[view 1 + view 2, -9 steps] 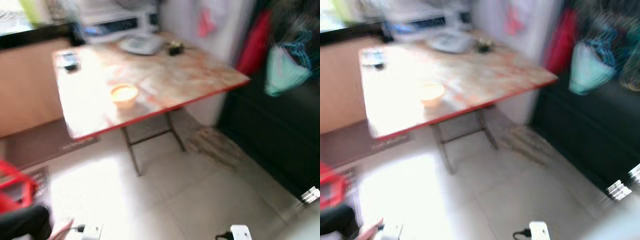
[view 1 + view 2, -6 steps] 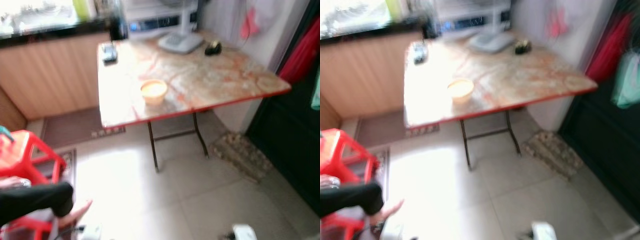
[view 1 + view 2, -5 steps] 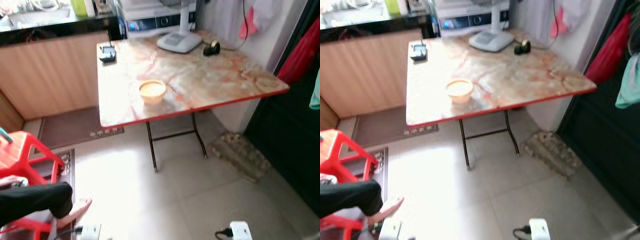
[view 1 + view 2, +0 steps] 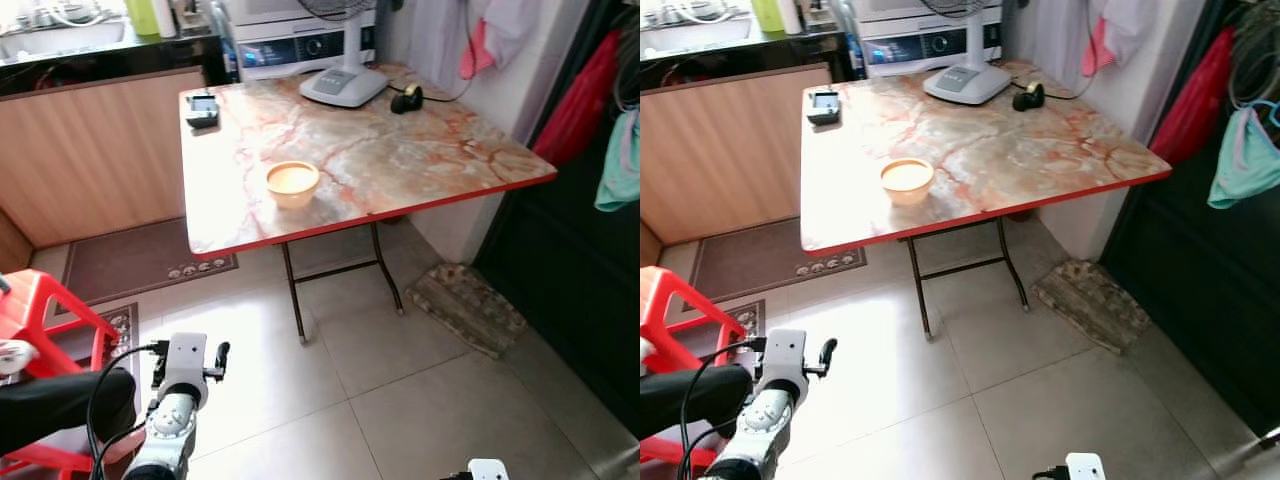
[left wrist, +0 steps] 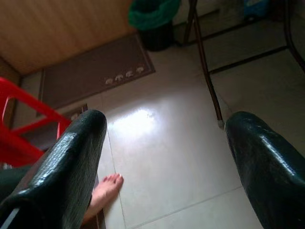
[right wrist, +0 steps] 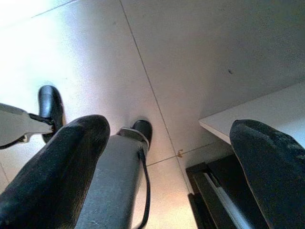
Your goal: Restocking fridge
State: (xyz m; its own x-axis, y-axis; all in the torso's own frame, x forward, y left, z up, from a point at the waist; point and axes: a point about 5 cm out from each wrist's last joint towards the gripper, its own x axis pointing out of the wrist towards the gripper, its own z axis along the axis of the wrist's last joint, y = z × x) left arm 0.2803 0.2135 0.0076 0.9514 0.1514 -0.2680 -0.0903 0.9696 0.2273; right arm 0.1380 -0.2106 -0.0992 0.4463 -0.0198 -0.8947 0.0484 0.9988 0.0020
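Both grippers — left gripper (image 5: 159,157), right gripper (image 6: 171,167) — hang spread, empty; you could clip the seated person's foot (image 5: 106,188) or the table (image 4: 420,170) walking on.

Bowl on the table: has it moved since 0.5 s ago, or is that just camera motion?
No. The bowl sits at the same spot on the marble table, same offset from the phone and fan base. The whole view shifted, so the camera moved.
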